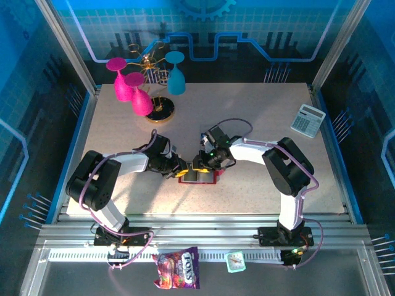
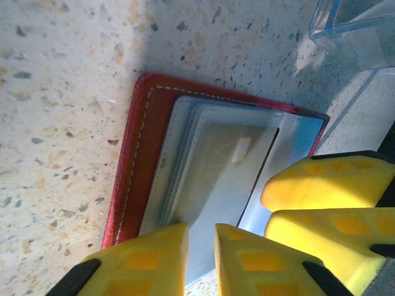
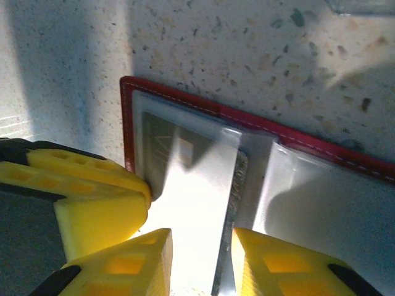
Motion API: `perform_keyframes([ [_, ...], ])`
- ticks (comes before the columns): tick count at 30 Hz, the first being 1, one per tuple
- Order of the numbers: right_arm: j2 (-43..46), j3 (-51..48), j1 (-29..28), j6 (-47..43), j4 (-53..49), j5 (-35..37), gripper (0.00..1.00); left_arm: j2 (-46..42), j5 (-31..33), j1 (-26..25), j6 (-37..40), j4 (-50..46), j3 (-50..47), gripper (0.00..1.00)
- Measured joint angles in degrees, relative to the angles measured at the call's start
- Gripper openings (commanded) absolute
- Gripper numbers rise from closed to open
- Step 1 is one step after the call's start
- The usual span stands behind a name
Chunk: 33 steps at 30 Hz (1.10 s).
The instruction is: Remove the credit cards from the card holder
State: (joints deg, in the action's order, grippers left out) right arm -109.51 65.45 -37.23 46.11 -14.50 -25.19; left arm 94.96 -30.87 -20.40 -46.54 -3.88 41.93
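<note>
Nearest, at the bottom of the top view, a candy bag [image 1: 177, 268] lies in front of the arm bases, off the table [image 1: 259, 105]. In mid-frame both arms bend inward and meet over the holder [image 2: 133, 160]. It lies open and flat on the table at the centre, red border outermost and grey-clear pockets [image 2: 179, 160] facing up.

The left gripper [image 2: 202, 233] has its jaws narrow, with the tips over the holder's edge at the bottom of its wrist view. It looks to be pinning the holder down, though contact is not clear. The right gripper [image 3: 200, 234] is part open around a pale card [image 3: 191, 203]. The card juts from a pocket toward the bottom of that frame, and glare washes out its face.

The card looks light, thin, slick and stiff with some spring, and the pocket probably holds it by friction. The best hold is the exposed end, with the pads flat on both faces. It should be drawn straight along the pocket rather than twisted. The holder seems light and soft, so it would likely slide or fold with the pull unless held at the opposite edge. Layered edges in the pockets suggest more inside, but I cannot count them.

Farther off, a clear box [image 2: 352, 24] sits at the upper right of the left wrist view. A calculator [image 1: 307, 119] at upper right and glasses [image 1: 139, 92] at upper left stand well apart.
</note>
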Motion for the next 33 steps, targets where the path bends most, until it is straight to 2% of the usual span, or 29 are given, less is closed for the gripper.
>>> perform_keyframes([
  [5,0.0,-0.26,0.0,1.29,1.97,-1.05,0.31,-0.04,0.28,0.0,0.13,-0.35,0.02,0.17],
  [21,-1.92,-0.2,-0.26,1.46,2.49,-2.1,0.32,-0.07,0.63,0.11,0.02,-0.5,0.02,0.17],
  [33,-1.95,1.97,-0.63,-2.25,-3.32,0.59,0.32,-0.09,0.63,0.11,0.0,-0.35,0.02,0.19],
])
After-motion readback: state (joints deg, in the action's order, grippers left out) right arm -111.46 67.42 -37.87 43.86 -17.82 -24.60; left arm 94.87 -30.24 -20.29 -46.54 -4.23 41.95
